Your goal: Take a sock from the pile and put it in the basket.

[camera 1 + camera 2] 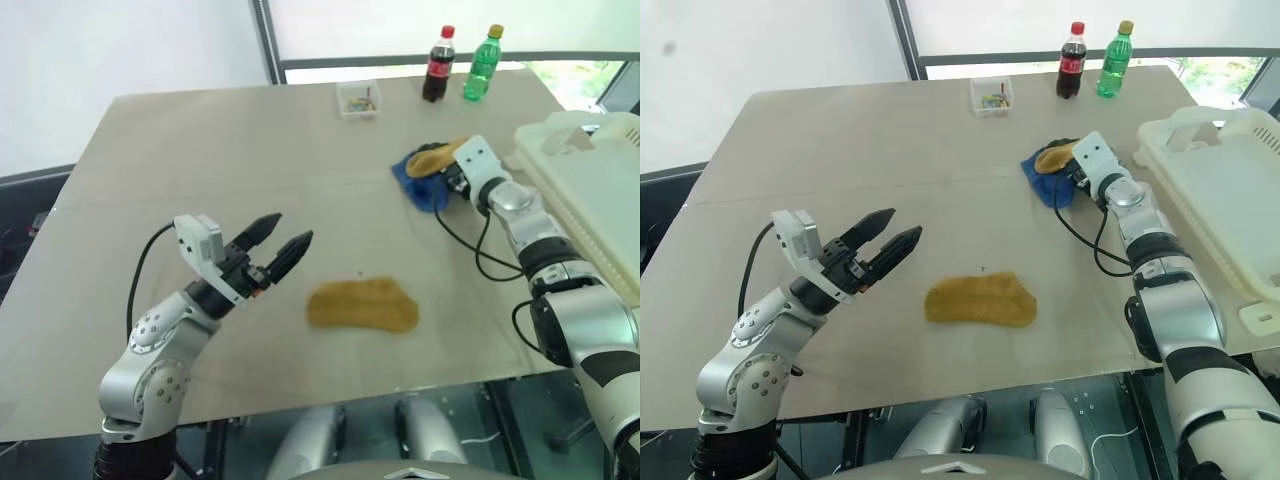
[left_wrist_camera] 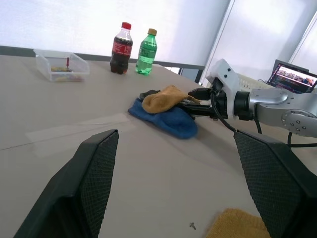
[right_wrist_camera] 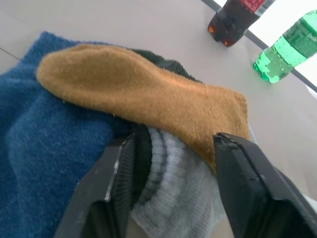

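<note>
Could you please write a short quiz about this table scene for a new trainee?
1. True or false: the right gripper has reached the pile.
2. Which sock lies on top of the pile?
A. mustard sock
B. blue sock
C. grey-white sock
3. Fill in: a lone mustard sock lies flat near the ___ gripper.

Key: 1 true; 2 A; 3 left.

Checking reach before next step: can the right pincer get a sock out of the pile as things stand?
Probably yes. The right pincer is already at the pile, its fingers either side of the grey sock, with the mustard sock on top. Nothing blocks it, though it might catch both.
</note>
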`<state>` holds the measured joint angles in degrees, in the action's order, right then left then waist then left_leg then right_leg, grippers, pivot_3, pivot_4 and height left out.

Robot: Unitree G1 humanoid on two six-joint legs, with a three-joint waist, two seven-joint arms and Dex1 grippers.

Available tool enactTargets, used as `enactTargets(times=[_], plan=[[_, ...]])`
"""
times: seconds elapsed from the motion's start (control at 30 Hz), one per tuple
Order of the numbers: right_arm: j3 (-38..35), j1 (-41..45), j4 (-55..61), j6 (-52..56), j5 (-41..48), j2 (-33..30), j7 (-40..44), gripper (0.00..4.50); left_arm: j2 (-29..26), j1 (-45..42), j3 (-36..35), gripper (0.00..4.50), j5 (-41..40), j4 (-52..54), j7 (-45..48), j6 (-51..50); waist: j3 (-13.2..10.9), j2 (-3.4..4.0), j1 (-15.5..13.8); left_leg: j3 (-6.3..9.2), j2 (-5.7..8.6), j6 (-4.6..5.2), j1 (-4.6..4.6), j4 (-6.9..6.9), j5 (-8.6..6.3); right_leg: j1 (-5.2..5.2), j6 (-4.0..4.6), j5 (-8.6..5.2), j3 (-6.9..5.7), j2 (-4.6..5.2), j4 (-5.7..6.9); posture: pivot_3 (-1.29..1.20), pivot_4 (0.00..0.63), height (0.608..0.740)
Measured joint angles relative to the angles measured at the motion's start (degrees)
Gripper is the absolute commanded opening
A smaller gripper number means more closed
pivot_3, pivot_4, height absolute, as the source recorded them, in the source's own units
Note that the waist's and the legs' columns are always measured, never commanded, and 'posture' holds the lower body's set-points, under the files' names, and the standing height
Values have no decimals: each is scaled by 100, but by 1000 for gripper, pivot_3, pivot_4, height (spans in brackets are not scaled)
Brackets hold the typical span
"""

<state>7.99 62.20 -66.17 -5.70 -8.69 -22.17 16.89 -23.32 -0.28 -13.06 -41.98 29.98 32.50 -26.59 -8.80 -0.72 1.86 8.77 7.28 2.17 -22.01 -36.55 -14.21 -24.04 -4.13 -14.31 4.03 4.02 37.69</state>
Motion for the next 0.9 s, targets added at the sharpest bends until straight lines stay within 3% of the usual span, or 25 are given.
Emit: enactTargets(times=[0.23, 0.33, 0.47, 0.9], plan=[[-1, 161, -212, -199, -117, 95, -91, 2608, -5, 63, -20, 3935, -26, 55, -62, 86, 0, 1, 50, 0, 0, 0, 1, -1, 0, 0, 0, 0, 0, -1, 1, 0, 150, 740], [-4, 178, -272, -216, -165, 130, -139, 1823, -5, 103, -19, 3935, -34, 103, -109, 108, 0, 1, 55, 0, 0, 0, 1, -1, 0, 0, 0, 0, 1, -1, 2, 0, 150, 740], [-15, 214, -393, -260, -192, 202, -195, 38, -6, 143, -19, 3935, -34, 105, -142, 135, 0, 1, 56, 0, 0, 0, 2, -1, 0, 0, 0, 0, 1, -2, 4, 0, 150, 740], [-168, 230, -386, -738, -127, 287, 48, 38, -113, 169, -20, 3935, 4, 104, -117, 230, 0, 2, 63, -1, 0, 0, 2, -1, 0, -1, 0, 0, 2, -2, 4, 0, 150, 740]])
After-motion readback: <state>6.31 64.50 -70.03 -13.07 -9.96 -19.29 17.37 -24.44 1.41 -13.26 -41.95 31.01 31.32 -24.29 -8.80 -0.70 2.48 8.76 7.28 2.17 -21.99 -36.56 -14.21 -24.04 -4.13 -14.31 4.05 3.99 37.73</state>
